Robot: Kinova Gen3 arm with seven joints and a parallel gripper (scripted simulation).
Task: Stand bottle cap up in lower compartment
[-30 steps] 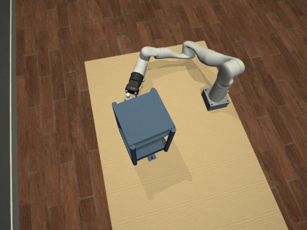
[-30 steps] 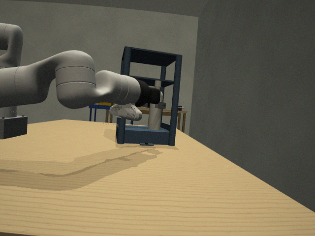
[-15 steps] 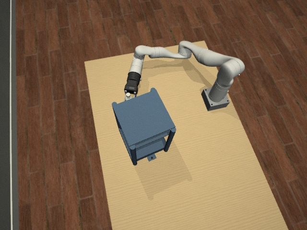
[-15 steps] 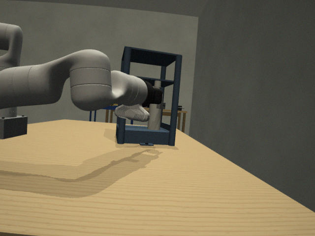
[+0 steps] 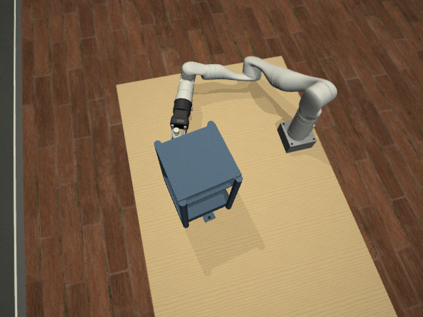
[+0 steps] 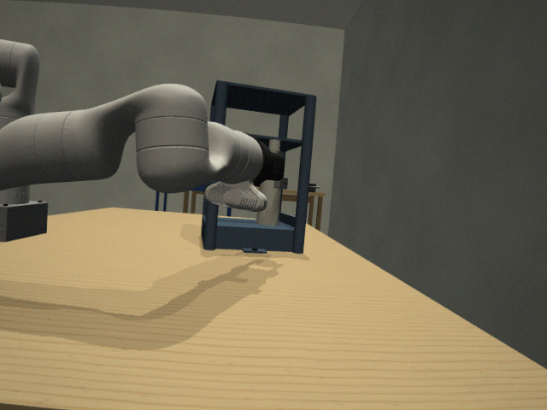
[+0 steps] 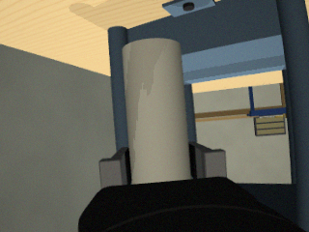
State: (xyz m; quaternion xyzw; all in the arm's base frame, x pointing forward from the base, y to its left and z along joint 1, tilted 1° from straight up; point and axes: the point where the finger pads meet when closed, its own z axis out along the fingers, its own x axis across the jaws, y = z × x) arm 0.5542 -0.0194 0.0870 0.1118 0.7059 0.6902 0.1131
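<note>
Wrist view: gripper [image 7: 160,162] clamped mid-body on beige bottle [image 7: 156,110]; looks rigid, smooth, likely light; side grip suits it.

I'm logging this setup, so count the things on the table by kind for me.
Bottles: 1, the bottle, clamped in the gripper
Shelving units: 1, the blue shelving unit
Robot arms: 1, the arm
Total: 3
</note>
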